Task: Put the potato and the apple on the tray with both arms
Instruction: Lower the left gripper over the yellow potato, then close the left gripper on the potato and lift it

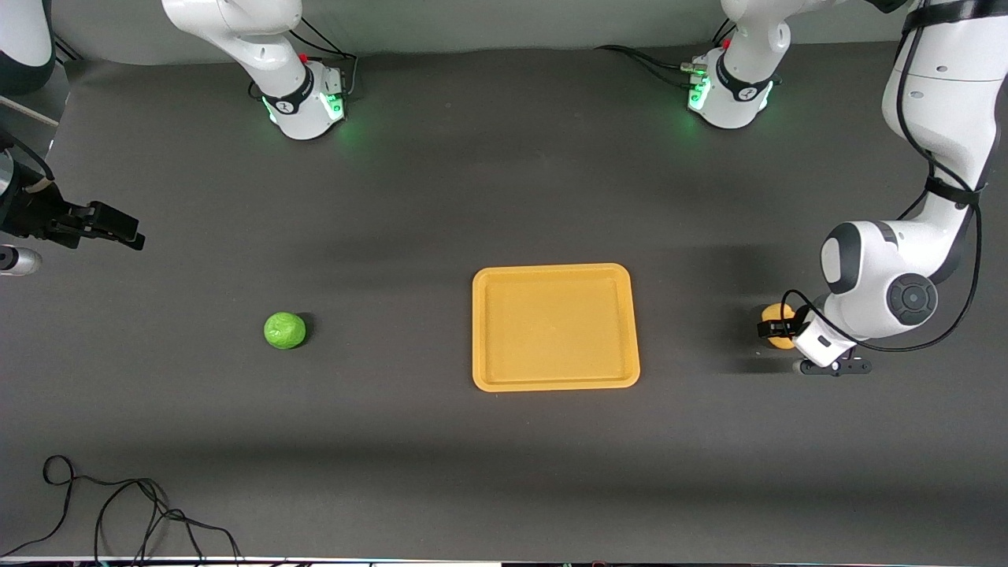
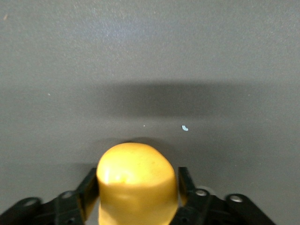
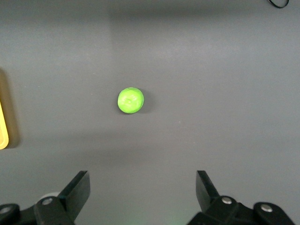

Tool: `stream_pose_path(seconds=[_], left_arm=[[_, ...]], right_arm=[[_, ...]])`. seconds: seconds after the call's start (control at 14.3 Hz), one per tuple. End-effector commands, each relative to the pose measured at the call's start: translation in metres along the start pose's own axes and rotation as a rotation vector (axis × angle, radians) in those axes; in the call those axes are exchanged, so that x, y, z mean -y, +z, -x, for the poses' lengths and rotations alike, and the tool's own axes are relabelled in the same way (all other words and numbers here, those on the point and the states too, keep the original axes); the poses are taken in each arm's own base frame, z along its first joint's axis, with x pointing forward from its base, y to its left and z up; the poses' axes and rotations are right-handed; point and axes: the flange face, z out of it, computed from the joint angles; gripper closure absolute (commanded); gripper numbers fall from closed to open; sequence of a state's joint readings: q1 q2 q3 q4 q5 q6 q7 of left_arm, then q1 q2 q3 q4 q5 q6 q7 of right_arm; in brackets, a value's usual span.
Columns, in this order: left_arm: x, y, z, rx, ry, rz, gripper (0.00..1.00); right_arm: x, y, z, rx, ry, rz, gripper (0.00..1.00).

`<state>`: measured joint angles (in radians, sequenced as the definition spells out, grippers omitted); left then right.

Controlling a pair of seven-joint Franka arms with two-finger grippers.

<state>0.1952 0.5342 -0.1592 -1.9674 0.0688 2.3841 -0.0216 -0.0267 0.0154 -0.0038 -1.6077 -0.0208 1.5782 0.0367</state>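
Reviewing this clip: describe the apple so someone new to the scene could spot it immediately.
Start at the orange-yellow tray mid-table, then look toward the right arm's end. The apple sits alone on the dark tabletop there, untouched. It is a small bright green ball, unlike the yellow potato between the left gripper's fingers.

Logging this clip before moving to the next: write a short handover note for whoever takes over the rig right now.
Left gripper: down at the table toward the left arm's end, fingers on either side of the potato; whether it is squeezed yet is unclear.
Right gripper: open, up in the air, waiting near the right arm's end.
Apple: on the table, untouched.
Tray: holds nothing.
Done: nothing placed. Left: put both on the tray.
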Motion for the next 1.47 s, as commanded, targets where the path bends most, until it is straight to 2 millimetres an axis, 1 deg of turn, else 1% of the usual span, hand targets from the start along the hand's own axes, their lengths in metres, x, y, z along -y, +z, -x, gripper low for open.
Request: stream_pose_path(seconds=[0.0,0.07,0.14,0.21,0.28,0.35,0.42,0.49,0.56,0.63,0.7,0.77,0.84,0.91,0.98,1.12,1.19,1.26,1.33,1.4], left_arm=[[0.001,-0.005,0.010,0.052,-0.009,-0.017,0.75],[-0.001,-0.020,0.010,0.053,-0.008,-0.019,0.86],[-0.010,-0.040,0.011,0.053,0.000,-0.018,0.91],[-0.023,-0.065,0.013,0.039,0.012,-0.012,0.93],[-0.051,-0.095,0.011,0.014,0.024,0.020,0.93],[-0.090,-0.127,0.011,0.005,0.023,0.054,0.93],[-0.133,-0.151,0.013,0.019,-0.019,0.058,0.93],[-0.169,-0.165,0.016,0.030,-0.049,0.051,0.92],[-0.207,-0.168,0.023,0.024,-0.044,0.034,0.92],[-0.237,-0.166,0.031,0.014,-0.016,0.017,0.93],[-0.262,-0.161,0.035,0.003,0.001,0.019,0.93],[-0.279,-0.145,0.033,-0.020,-0.019,0.039,0.93],[-0.290,-0.128,0.031,-0.036,-0.047,0.060,0.93],[-0.303,-0.107,0.027,-0.051,-0.055,0.086,0.93],[-0.311,-0.087,0.026,-0.058,-0.052,0.103,0.93],[-0.318,-0.057,0.024,-0.048,-0.061,0.111,0.93],[-0.319,-0.046,0.025,-0.040,-0.083,0.101,0.93],[-0.329,-0.039,0.030,-0.039,-0.093,0.081,0.93],[-0.343,-0.035,0.039,-0.041,-0.092,0.068,0.93],[-0.349,-0.033,0.042,-0.042,-0.096,0.061,0.93]], right_arm=[[0.001,-0.005,-0.002,-0.008,-0.012,-0.015,0.00],[0.001,-0.007,-0.001,-0.012,-0.013,-0.017,0.00],[0.000,-0.009,0.000,-0.015,-0.013,-0.017,0.00],[0.000,-0.008,0.000,-0.012,-0.013,-0.015,0.00],[0.000,-0.008,0.000,-0.012,-0.013,-0.017,0.00],[0.001,-0.006,-0.001,-0.009,-0.016,-0.017,0.00],[0.002,-0.004,-0.002,-0.006,-0.016,-0.016,0.00],[0.002,-0.005,-0.001,-0.006,-0.016,-0.018,0.00],[0.001,-0.006,0.000,-0.009,-0.016,-0.017,0.00],[0.002,-0.005,0.000,-0.008,-0.018,-0.016,0.00],[0.002,-0.005,-0.001,-0.009,-0.016,-0.017,0.00],[0.001,-0.006,0.000,-0.011,-0.015,-0.017,0.00],[0.001,-0.007,0.000,-0.014,-0.015,-0.017,0.00],[0.003,-0.007,0.000,-0.014,-0.018,-0.017,0.00],[0.002,-0.006,-0.001,-0.012,-0.016,-0.017,0.00],[0.002,-0.006,-0.001,-0.015,-0.016,-0.017,0.00],[0.002,-0.007,-0.001,-0.017,-0.016,-0.017,0.00],[0.003,-0.006,-0.001,-0.015,-0.018,-0.017,0.00],[0.002,-0.007,-0.001,-0.017,-0.016,-0.017,0.00],[0.002,-0.007,-0.001,-0.017,-0.016,-0.017,0.00]])
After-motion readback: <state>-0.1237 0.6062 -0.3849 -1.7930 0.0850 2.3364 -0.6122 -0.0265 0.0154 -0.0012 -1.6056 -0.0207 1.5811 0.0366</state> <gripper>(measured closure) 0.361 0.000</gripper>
